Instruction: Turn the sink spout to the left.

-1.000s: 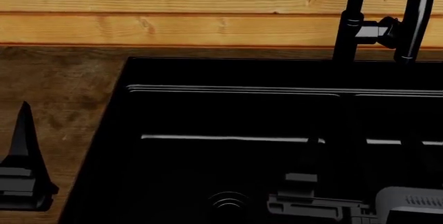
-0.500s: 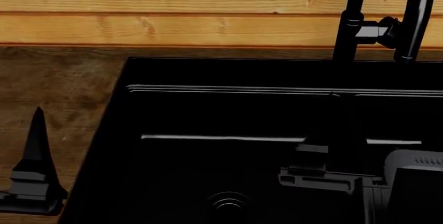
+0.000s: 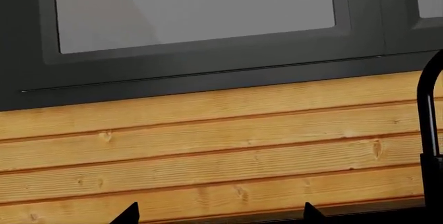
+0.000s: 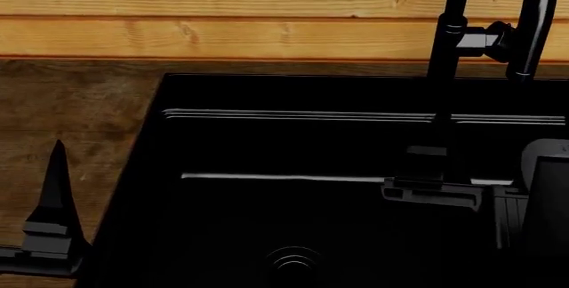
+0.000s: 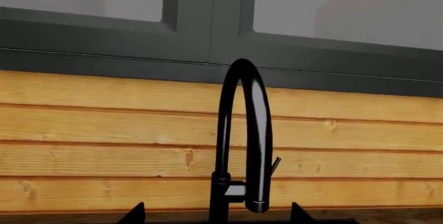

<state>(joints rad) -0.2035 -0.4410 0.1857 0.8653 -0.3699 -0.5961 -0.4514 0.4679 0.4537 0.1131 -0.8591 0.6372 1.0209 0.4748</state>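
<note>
The sink spout (image 4: 534,21) is a glossy black gooseneck at the back right of the sink (image 4: 266,95), with its upright post (image 4: 449,21) bracketed to the nozzle tube. My right gripper (image 4: 433,168) hovers over the basin, in front of and below the post. In the right wrist view the sink spout (image 5: 240,130) stands some way off, centred between the two spread fingertips (image 5: 135,214), so the right gripper (image 5: 217,214) is open and holds nothing. My left gripper (image 4: 53,215) hangs over the wooden counter left of the sink. Its fingertips (image 3: 128,214) are wide apart and it is empty.
A wood-plank wall (image 4: 222,15) runs behind the sink, with a dark-framed window (image 5: 207,32) above it. A thin side lever (image 5: 275,164) sticks out beside the spout. A ridged round drain (image 4: 294,261) lies in the left basin. Brown wooden counter (image 4: 80,121) borders the sink's left side.
My right gripper has moved away from me across the basin toward the spout's post. My left gripper has drifted slightly right over the counter. The spout has not moved.
</note>
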